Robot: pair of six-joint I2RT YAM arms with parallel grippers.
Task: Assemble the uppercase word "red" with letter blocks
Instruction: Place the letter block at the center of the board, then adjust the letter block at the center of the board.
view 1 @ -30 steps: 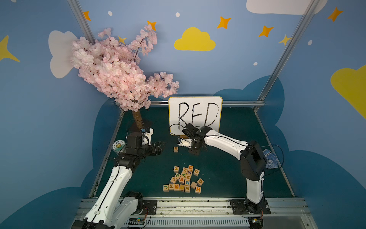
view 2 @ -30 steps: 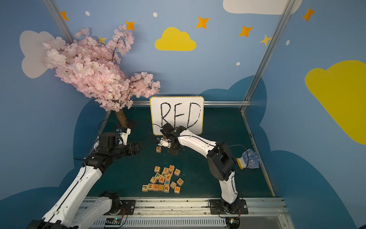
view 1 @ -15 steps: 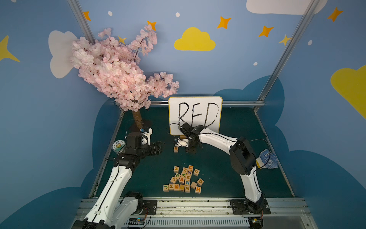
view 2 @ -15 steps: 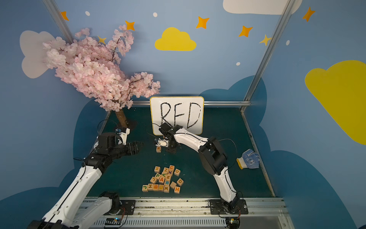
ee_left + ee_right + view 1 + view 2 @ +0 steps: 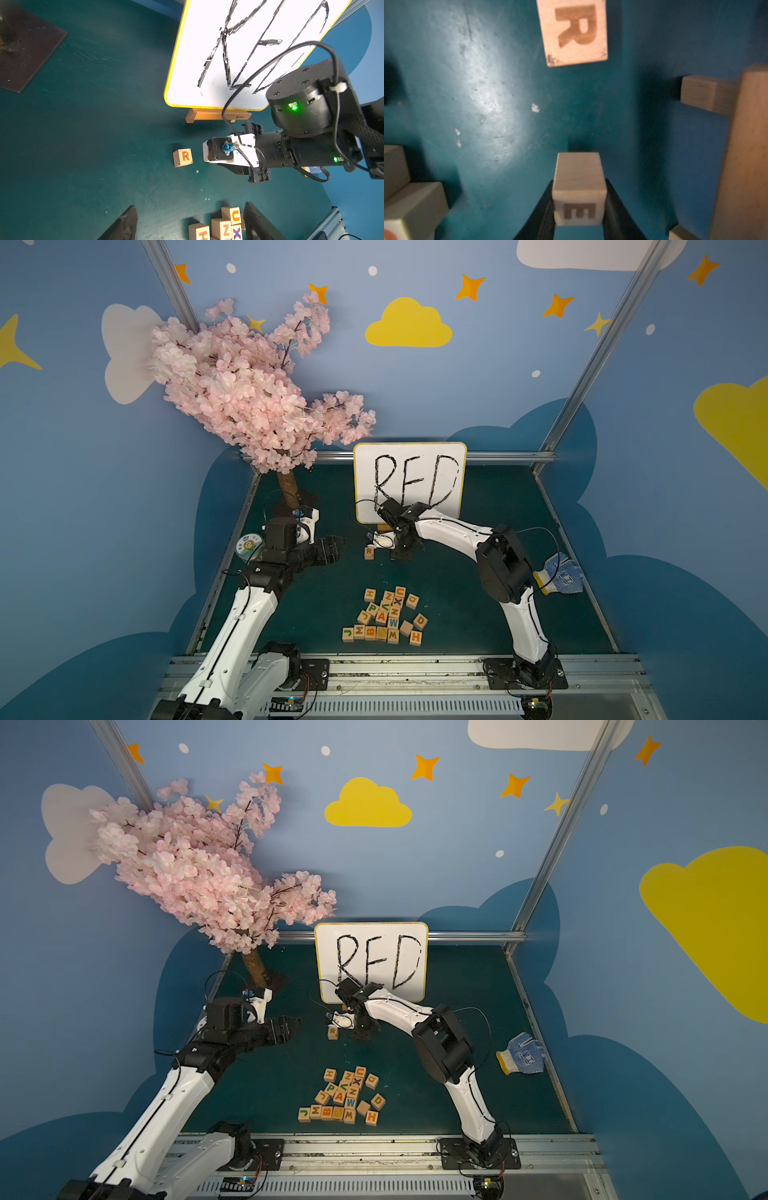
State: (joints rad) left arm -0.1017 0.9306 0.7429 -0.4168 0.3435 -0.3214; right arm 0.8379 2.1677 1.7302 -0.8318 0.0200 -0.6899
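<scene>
The R block (image 5: pixel 369 552) (image 5: pixel 333 1032) (image 5: pixel 182 157) (image 5: pixel 575 31) stands alone on the green mat in front of the whiteboard. My right gripper (image 5: pixel 401 553) (image 5: pixel 361 1033) (image 5: pixel 579 185) points down just right of it, shut on the E block (image 5: pixel 579 193), low over the mat. The arm hides the E block in both top views. Two D blocks (image 5: pixel 412 600) (image 5: pixel 420 621) lie at the right of the block pile (image 5: pixel 388 616) (image 5: pixel 345 1096). My left gripper (image 5: pixel 336 547) (image 5: pixel 291 1027) (image 5: pixel 190 206) hovers left of the R block, open and holding nothing.
The yellow-framed whiteboard (image 5: pixel 409 481) on its wooden stand is right behind the right gripper. A pink blossom tree (image 5: pixel 249 385) stands at the back left on a dark base plate (image 5: pixel 25 47). A tape roll (image 5: pixel 248 546) lies at the left edge, a glove (image 5: pixel 561 574) at the right.
My right arm has swung left and come down with the E block, ending beside the R block. The left arm has stayed put.
</scene>
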